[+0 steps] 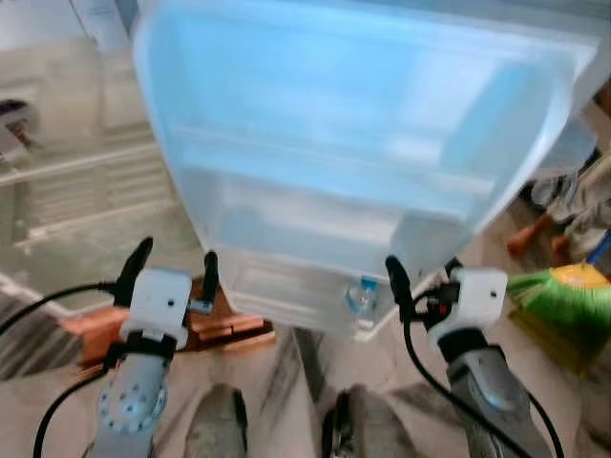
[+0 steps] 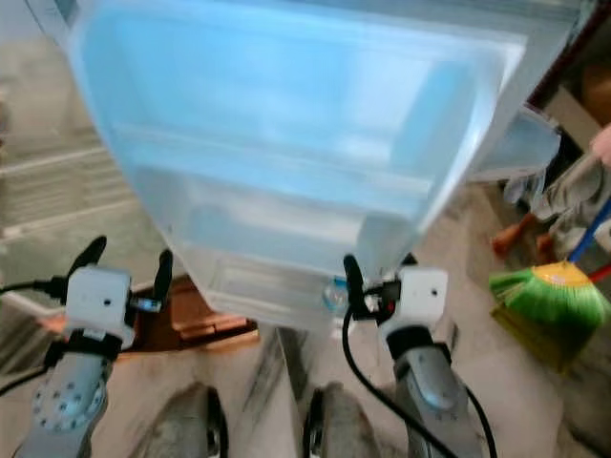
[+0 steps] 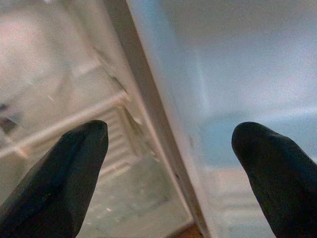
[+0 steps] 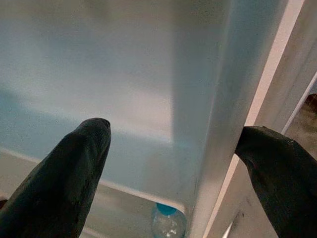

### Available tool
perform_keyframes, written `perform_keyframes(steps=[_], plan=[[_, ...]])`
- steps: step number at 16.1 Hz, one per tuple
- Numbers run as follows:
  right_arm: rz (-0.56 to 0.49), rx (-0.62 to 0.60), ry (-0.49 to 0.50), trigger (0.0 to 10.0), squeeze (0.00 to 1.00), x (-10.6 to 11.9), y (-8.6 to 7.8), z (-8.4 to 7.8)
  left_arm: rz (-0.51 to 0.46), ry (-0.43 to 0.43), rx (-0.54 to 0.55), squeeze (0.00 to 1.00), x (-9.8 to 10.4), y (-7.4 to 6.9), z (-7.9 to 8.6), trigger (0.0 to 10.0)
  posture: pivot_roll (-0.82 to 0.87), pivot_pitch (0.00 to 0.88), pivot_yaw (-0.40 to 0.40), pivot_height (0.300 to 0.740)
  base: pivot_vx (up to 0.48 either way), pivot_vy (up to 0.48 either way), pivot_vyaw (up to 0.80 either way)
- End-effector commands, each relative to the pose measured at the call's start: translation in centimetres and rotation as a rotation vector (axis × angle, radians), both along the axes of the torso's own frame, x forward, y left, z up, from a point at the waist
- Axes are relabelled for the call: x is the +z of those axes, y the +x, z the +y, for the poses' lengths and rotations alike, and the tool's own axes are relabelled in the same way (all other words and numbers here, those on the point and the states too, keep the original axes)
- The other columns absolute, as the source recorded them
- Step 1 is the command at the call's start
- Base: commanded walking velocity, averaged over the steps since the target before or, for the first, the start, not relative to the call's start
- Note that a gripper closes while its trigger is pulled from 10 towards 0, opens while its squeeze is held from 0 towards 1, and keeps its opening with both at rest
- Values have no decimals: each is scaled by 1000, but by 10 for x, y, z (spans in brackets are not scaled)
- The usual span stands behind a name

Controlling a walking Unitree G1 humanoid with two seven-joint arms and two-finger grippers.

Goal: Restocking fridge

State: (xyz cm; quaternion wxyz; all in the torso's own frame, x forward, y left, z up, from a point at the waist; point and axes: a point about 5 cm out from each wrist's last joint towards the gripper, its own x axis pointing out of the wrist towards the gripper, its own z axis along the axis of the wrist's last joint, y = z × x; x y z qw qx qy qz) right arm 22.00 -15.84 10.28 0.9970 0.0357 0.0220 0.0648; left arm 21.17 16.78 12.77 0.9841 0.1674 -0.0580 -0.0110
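The open fridge door fills the middle, its pale blue inner shelves facing me. A small water bottle with a blue cap stands in the lowest door shelf, near its right end. My left gripper is open at the door's left edge, with one finger towards the fridge interior and the other towards the door. My right gripper is open around the door's right edge, just above the bottle. Neither gripper holds anything.
Glass fridge shelves lie to the left. A reddish wooden base sits under the door's lower left corner. To the right are a green and yellow broom and a person's feet.
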Motion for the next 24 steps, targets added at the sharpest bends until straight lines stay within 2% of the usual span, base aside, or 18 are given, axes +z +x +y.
perform_keyframes(steps=[1,3,7,18,24], plan=[[-30,43,3,10000,0,7,-3,7,36,16,21,0,-7,-1,2,10000,149,126,-46,740,0,0,0],[-19,36,-5,10000,0,4,-7,3,37,32,39,0,-9,0,4,10000,142,133,-46,740,0,0,0],[-15,45,-6,10000,0,4,-4,5,59,26,56,0,-14,3,4,10000,139,133,-46,740,0,0,0],[16,43,4,10000,0,-6,7,12,61,28,72,0,-15,6,7,10000,162,117,-50,740,-348,0,0],[-3,22,-1,10000,0,-4,14,11,37,26,72,0,-11,16,7,10000,162,117,-37,740,-280,0,0]])
